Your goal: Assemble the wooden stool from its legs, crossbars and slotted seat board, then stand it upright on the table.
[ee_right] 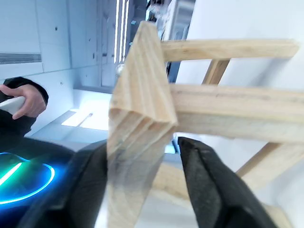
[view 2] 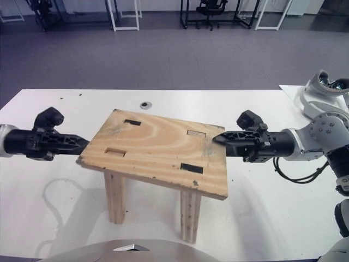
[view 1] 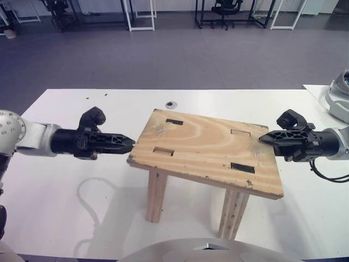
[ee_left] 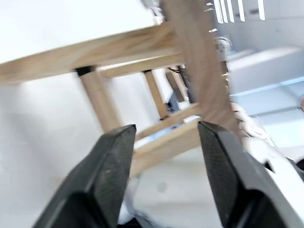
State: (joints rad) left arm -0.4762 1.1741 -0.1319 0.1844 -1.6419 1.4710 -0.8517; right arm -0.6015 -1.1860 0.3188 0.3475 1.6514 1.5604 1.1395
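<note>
The wooden stool stands upright on the white table [view 1: 65,185], its slotted seat board [view 1: 202,144] on top and its legs [view 1: 156,195] under it. My left gripper [view 1: 130,144] hovers just off the seat's left corner, open and holding nothing. In the left wrist view its fingers [ee_left: 109,166] stand apart, with the stool's leg [ee_left: 99,99] and crossbars [ee_left: 166,142] beyond them. My right gripper [view 1: 262,138] is at the seat's right edge. Its fingers [ee_right: 204,185] sit on either side of the board's edge [ee_right: 137,109], shut on it.
A small round grey part [view 1: 172,103] lies on the table behind the stool. A white device [view 1: 339,95] sits at the far right on a second white surface. The table's front edge runs close below the stool's legs. Bare tabletop lies to the left.
</note>
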